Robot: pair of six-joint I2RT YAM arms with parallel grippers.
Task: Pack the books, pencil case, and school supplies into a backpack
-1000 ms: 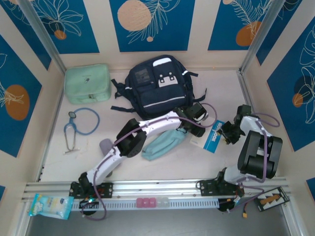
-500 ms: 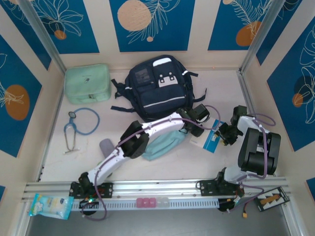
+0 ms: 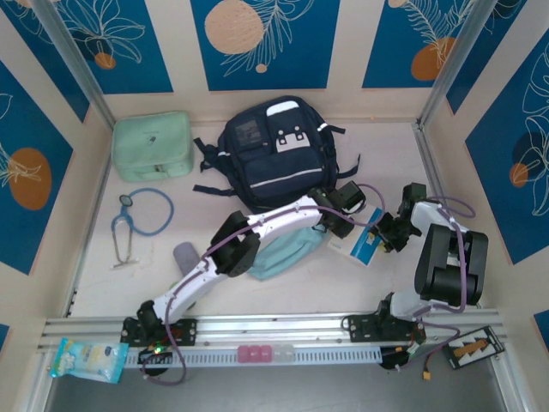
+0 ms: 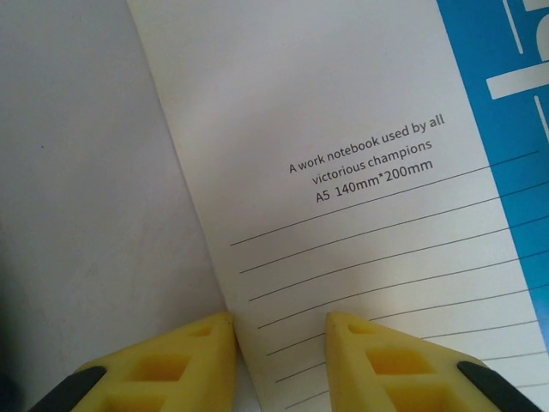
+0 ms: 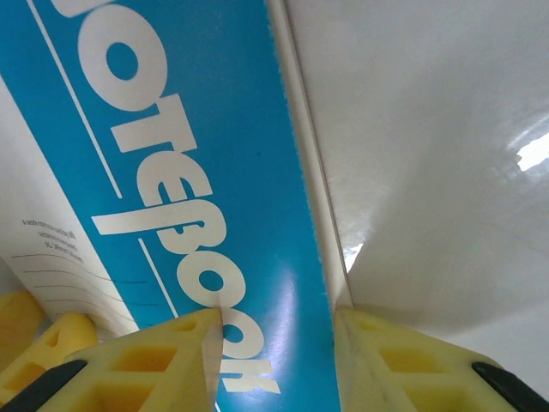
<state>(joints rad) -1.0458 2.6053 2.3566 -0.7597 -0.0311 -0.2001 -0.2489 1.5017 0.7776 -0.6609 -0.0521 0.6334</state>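
Observation:
A thin white and blue notebook point(image 3: 368, 247), one of the books, lies on the table right of centre. My left gripper point(image 3: 352, 227) is at its left edge and stands open point(image 4: 279, 319); one finger is on the table, the other over the lined white cover point(image 4: 360, 172). My right gripper point(image 3: 385, 232) is at the opposite side, open point(image 5: 276, 313), and the blue cover strip point(image 5: 197, 172) spans its gap. The navy backpack point(image 3: 273, 153) lies behind. The light-blue pencil case point(image 3: 287, 250) sits under the left arm. The greyish-purple supplies case point(image 3: 184, 255) is further left.
A mint-green bag point(image 3: 153, 147) stands at the back left, with a blue stethoscope point(image 3: 141, 216) in front of it. Walls close in the table on both sides. A packet point(image 3: 86, 359) lies past the front rail.
The left arm has reached a little further right to the notebook and its jaws have narrowed. The right gripper has crept left against the notebook, which has shifted slightly.

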